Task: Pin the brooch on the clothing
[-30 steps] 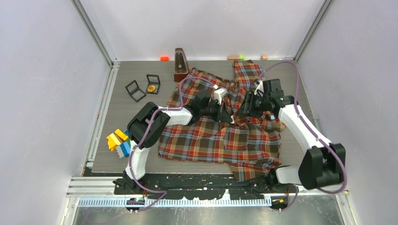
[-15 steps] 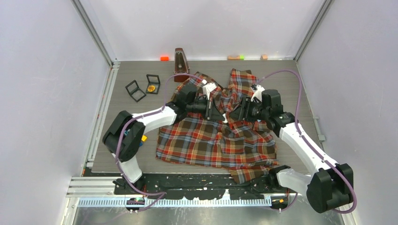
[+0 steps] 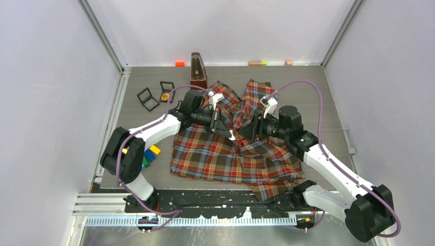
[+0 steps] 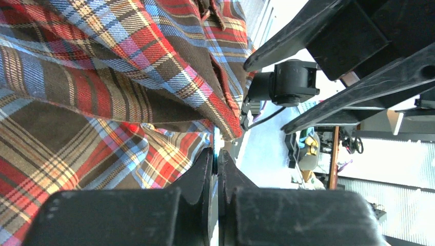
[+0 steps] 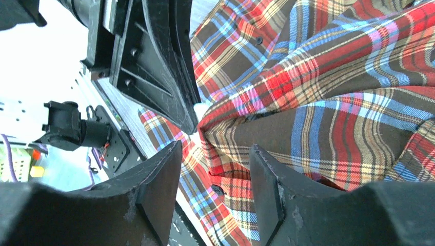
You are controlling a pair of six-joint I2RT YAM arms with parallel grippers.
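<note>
left gripper is clenched on the brooch at a raised hem of the plaid shirt | shirt is spread over the counter, bunched up between both arms | right gripper is held released, fingers apart, fabric seen just beyond them

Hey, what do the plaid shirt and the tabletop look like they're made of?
The plaid shirt: soft woven cloth, likely cotton or flannel, matte; it folds and creases. The tabletop: grey wood-grain boards, probably laminate, matte; faint plank lines.
</note>
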